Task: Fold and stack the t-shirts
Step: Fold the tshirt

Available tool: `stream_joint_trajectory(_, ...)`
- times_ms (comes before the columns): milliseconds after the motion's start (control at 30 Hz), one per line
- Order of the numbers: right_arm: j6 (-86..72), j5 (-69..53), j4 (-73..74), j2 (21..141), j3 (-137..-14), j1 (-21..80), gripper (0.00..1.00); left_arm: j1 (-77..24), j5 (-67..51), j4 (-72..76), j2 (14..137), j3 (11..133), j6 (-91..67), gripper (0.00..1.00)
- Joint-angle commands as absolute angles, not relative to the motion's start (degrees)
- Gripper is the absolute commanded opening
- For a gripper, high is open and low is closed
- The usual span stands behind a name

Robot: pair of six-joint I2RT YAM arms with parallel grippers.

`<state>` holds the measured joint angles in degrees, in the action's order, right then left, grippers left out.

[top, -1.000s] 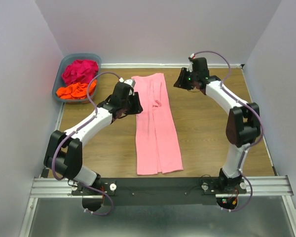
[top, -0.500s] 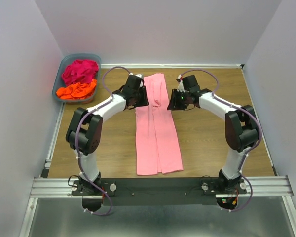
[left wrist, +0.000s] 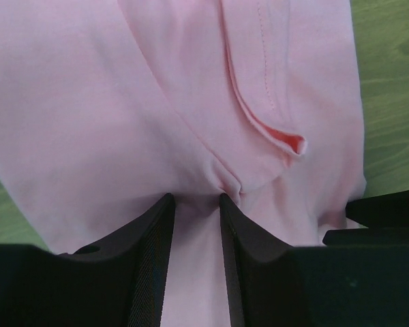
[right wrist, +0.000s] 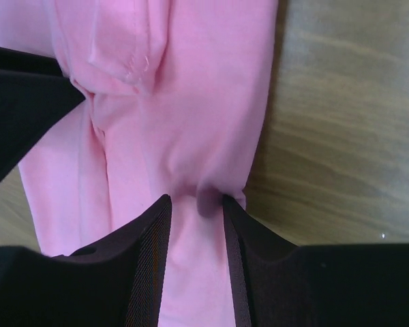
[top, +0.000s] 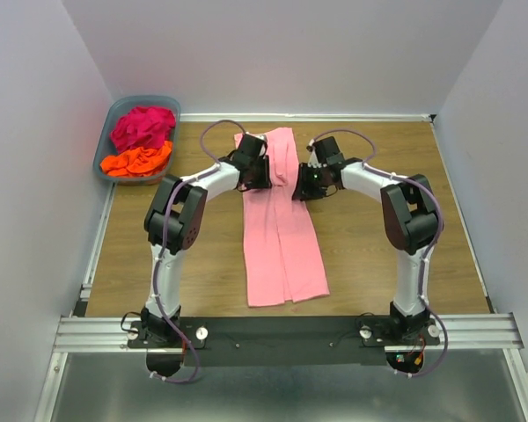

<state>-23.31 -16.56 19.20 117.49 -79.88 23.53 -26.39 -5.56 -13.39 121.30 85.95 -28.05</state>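
One light pink t-shirt (top: pixel 282 237), soft, light and limp, is lying lengthwise mid-counter (top: pixel 370 246) as a narrow folded strip, likely sagging unless gripped at both edges. The left hand (left wrist: pixel 196 199) and right hand (right wrist: pixel 196 201) are each touching it with part-open jaws near its far end, one on each side.

Matt cloth t-shirt (top: pixel 282 237), wood-grain table (top: pixel 378 246)

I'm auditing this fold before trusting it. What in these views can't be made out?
Top external: jaws of the left gripper and right gripper, hidden under their own wrists.
Top external: lower parts of the magenta shirt and orange shirt, hidden by the basket wall and each other.
Left wrist, right wrist: most of the light pink shirt, cut off by the frame edges.
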Motion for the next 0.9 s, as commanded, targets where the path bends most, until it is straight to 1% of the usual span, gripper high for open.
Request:
stream_joint_trajectory(0, -23.12, -11.78, 19.51, 123.03, -82.79, 23.73, 0.45, -26.46, -4.31, -14.68, 125.24, 89.38, -25.49, 0.42)
stream_joint_trajectory(67, -22.68, -10.37, 19.69, 124.62, -85.33, 23.38, 0.45, -25.84, -4.31, -15.38, 127.7, 92.96, -25.23, 0.43)
stream_joint_trajectory(167, -22.41, -9.76, 19.86, 126.82, -89.1, 23.2, 0.45, -24.88, -4.22, -16.87, 130.95, 98.15, -24.96, 0.48)
stream_joint_trajectory(300, -22.58, -10.19, 21.53, 124.38, -92.02, 23.2, 0.46, -23.82, -5.01, -19.59, 130.0, 101.16, -23.73, 0.59)
stream_joint_trajectory(333, -22.76, -10.02, 22.06, 123.15, -91.76, 23.12, 0.46, -23.82, -5.27, -19.77, 126.42, 99.42, -23.64, 0.61)
stream_joint_trajectory(367, -22.76, -9.85, 22.41, 119.74, -91.24, 23.12, 0.48, -23.82, -5.45, -19.69, 124.04, 97.93, -23.99, 0.69)
stream_joint_trajectory(400, -22.94, -9.76, 22.85, 118.05, -89.4, 23.2, 0.51, -23.82, -4.75, -19.6, 121.32, 96.17, -24.34, 0.71)
stream_joint_trajectory(433, -23.03, -9.06, 23.98, 115.95, -88.34, 23.12, 0.54, -24.34, -3.96, -19.51, 115.63, 94.15, -24.69, 0.75)
stream_joint_trajectory(467, -23.03, -8.62, 24.78, 112.45, -86.85, 23.12, 0.55, -24.52, -3.26, -19.77, 112.62, 89.87, -25.48, 0.78)
stream_joint_trajectory(500, -23.03, -7.48, 26.61, 110.32, -84.05, 23.29, 0.61, -24.87, -2.12, -19.86, 106.67, 87.39, -25.92, 0.8)
stream_joint_trajectory(533, -22.94, -6.77, 27.59, 108.48, -82.2, 23.38, 0.64, -24.87, -1.76, -20.12, 103.57, 84.84, -26.45, 0.82)
stream_joint_trajectory(567, -22.85, -5.9, 28.9, 106.8, -80.61, 23.47, 0.67, -25.13, -1.76, -20.39, 100.58, 79.33, -26.89, 0.85)
stream_joint_trajectory(600, -22.68, -4.93, 30.13, 102.78, -76.85, 23.81, 0.7, -25.31, -1.67, -20.39, 97.5, 76.32, -27.68, 0.85)
stream_joint_trajectory(633, -22.68, -3.01, 32.5, 100.92, -74.64, 24.17, 0.71, -26.18, -1.41, -20.48, 91.73, 73.42, -27.95, 0.85)
stream_joint_trajectory(667, -22.76, -2.21, 33.39, 98.64, -72.53, 24.43, 0.72, -26.89, -0.71, -21.26, 89.06, 67.73, -28.65, 0.88)
stream_joint_trajectory(733, -23.81, -1.06, 36.11, 93.18, -65.78, 25.84, 0.73, -29.17, 1.74, -23.27, 82.22, 59.99, -30.4, 0.88)
stream_joint_trajectory(867, -26.97, -0.44, 39.63, 86.16, -56.11, 29.87, 0.73, -36.02, 2.55, -27.14, 74.12, 49.69, -37.59, 0.88)
